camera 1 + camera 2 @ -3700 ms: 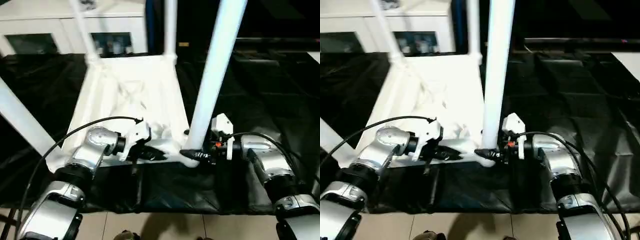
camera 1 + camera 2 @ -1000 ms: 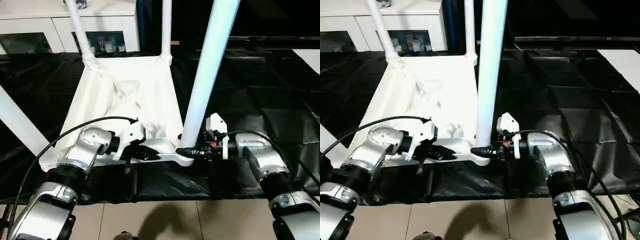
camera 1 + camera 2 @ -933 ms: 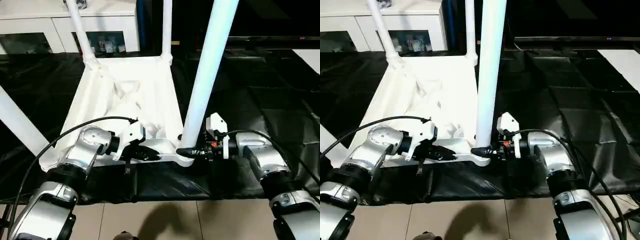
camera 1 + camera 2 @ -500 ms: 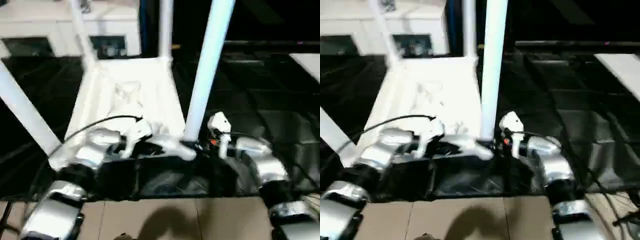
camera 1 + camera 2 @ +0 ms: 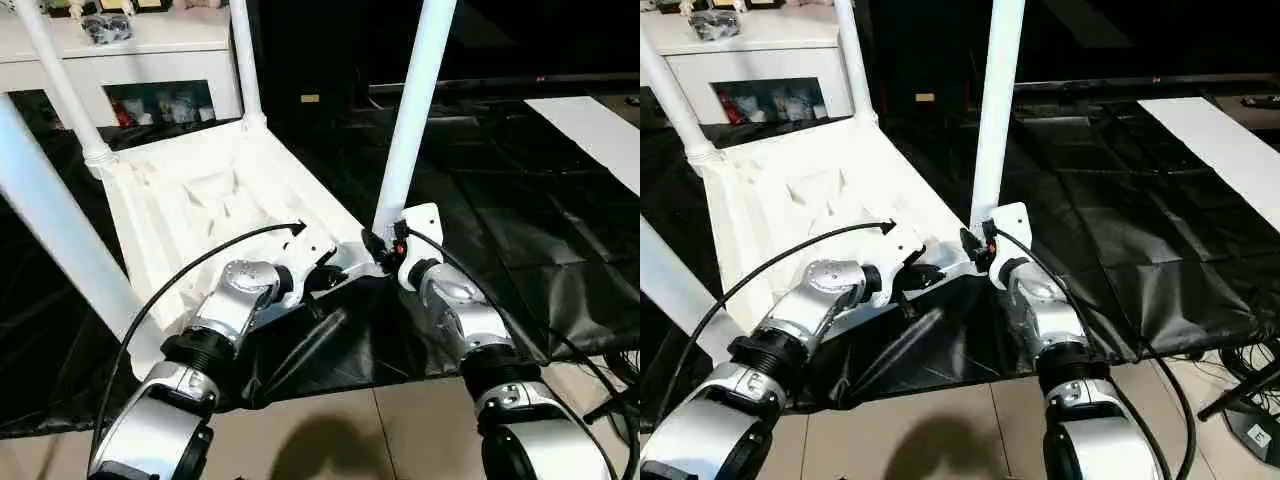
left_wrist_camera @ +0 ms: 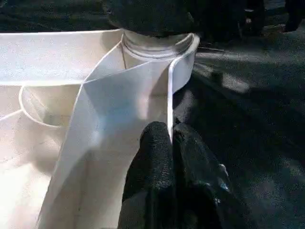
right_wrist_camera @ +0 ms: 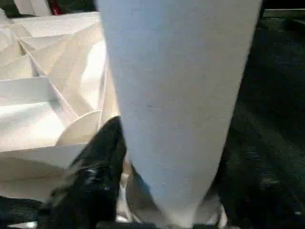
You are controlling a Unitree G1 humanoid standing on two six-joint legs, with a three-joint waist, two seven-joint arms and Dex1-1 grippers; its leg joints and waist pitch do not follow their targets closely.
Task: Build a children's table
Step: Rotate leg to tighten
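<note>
Right now the children's table lies upside down on the black-draped desk [image 5: 560, 260]: its white tabletop [image 5: 200, 200] shows the ribbed underside to us, and all four tubular legs stand up out of the corner sockets. What matters for us is the near right leg [image 5: 410, 110]. Its long axis runs almost straight up from the near right corner socket [image 6: 159, 45], and its base sits directly ahead of our right gripper [image 5: 378, 245], touching it. In the right wrist view one black finger [image 7: 97, 167] lies against one side of the tube and the other side is dark, so we judge this gripper to be closed around the leg's foot rather than standing free. Our left gripper [image 5: 322, 277] sits just beside that same corner, its fingertips [image 6: 157, 143] pressed together over the thin upright edge wall of the tabletop. So the right arm is the nearer one to the leg, and any seating push would run down along the tube into the socket.
</note>
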